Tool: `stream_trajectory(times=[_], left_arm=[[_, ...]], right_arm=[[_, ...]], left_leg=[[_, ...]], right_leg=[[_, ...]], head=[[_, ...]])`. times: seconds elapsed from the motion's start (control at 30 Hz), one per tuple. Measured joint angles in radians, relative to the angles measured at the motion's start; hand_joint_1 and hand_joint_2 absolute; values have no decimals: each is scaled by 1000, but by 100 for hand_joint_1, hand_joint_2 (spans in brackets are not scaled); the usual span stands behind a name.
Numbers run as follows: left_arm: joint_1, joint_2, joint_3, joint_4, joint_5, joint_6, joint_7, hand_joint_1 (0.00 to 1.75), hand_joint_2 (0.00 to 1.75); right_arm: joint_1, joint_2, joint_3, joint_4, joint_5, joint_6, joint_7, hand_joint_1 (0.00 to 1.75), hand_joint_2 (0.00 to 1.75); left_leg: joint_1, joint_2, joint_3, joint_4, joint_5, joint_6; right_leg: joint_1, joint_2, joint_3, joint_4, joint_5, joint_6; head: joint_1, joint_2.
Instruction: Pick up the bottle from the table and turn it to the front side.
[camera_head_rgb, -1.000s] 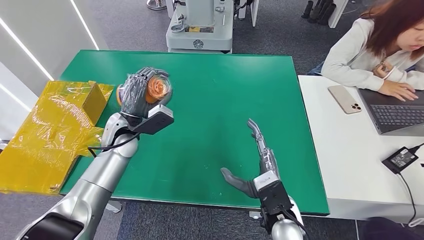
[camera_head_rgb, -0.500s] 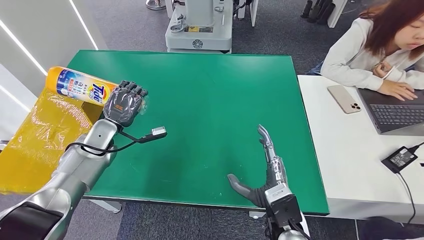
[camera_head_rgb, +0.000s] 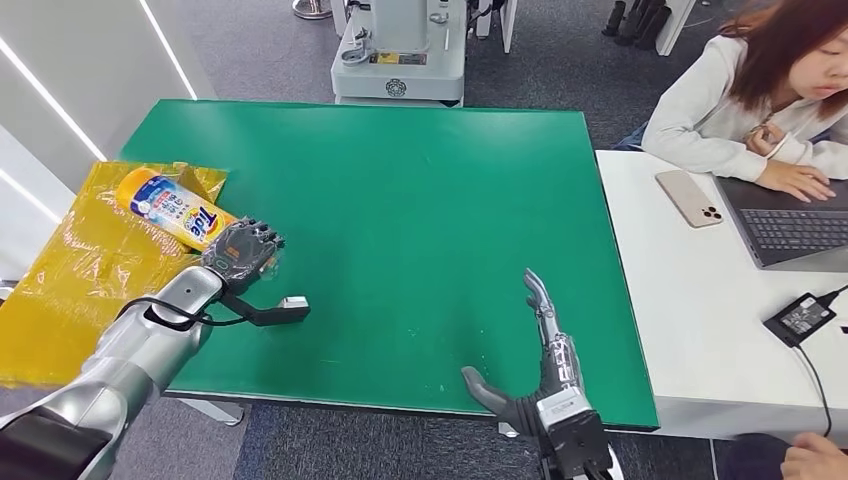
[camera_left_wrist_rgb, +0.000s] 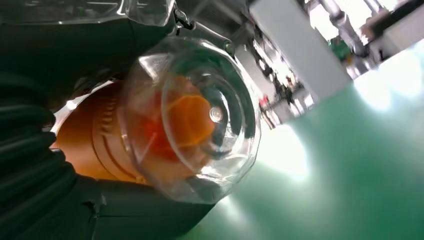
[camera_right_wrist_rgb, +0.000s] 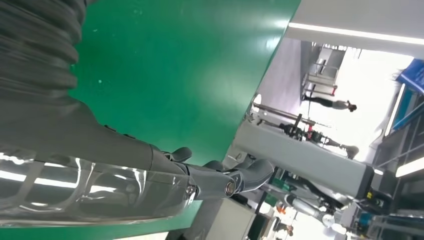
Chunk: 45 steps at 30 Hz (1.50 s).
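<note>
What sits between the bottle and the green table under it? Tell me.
The yellow bag. The left robot hand holds the bottle, tilted, over the table's left edge and the yellow bag; the green surface beside it looks bare.

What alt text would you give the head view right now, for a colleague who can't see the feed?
The robot's left hand holds an orange Tide bottle by its cap end, tilted over the left edge of the green table with its label facing up, above yellow plastic wrap. The right hand is open, raised above the table's near edge. A person sits at a laptop on the white desk.
</note>
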Motion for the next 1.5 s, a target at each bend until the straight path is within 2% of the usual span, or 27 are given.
stream_trajectory(times=[0.17,0.33,0.53,0.57,0.67,0.7,1.07,1.3,1.5], left_arm=[[6,-3,59,33,92,-83,-24,175,175],[11,-18,158,56,250,-229,-18,175,175],[6,-28,292,60,348,-263,1,175,175],[5,-29,306,60,350,-265,-3,155,175],[6,-28,336,60,353,-280,-20,24,175],[8,-27,344,60,355,-285,-26,0,175],[53,-51,405,64,448,-311,-150,0,175],[62,-136,488,27,681,-463,-291,0,175],[90,-213,502,-83,832,-531,-336,0,175]], right_arm=[[20,0,-9,-24,0,-1,16,0,175],[31,0,-15,-39,0,-1,18,0,175],[33,0,-15,-44,-2,2,19,0,175],[32,-1,-15,-44,-2,3,19,0,175],[29,-1,-14,-43,-3,9,18,0,175],[27,-2,-14,-42,-3,12,17,0,175],[1,-2,2,-30,0,36,20,0,175],[-5,-2,5,-18,2,36,20,0,175],[-6,1,6,-9,16,29,17,0,175]], left_leg=[[0,0,0,0,0,0],[0,0,0,0,0,-1],[0,0,0,0,0,-1],[0,0,1,0,0,-1],[0,0,1,0,-1,-1],[0,0,1,0,-1,-1],[0,0,1,0,0,-2],[0,-2,1,0,0,-2],[0,-3,1,0,0,-1]], right_leg=[[0,0,0,0,0,0],[0,0,0,0,0,0],[0,0,0,0,0,0],[0,0,0,0,0,0],[0,0,1,1,0,0],[0,0,1,1,0,0],[0,-1,1,0,0,0],[0,-2,1,-1,0,0],[0,-2,1,-1,0,0]], head=[[0,0],[0,0],[0,0],[0,0],[0,0],[0,0],[0,0],[0,0],[0,0]])
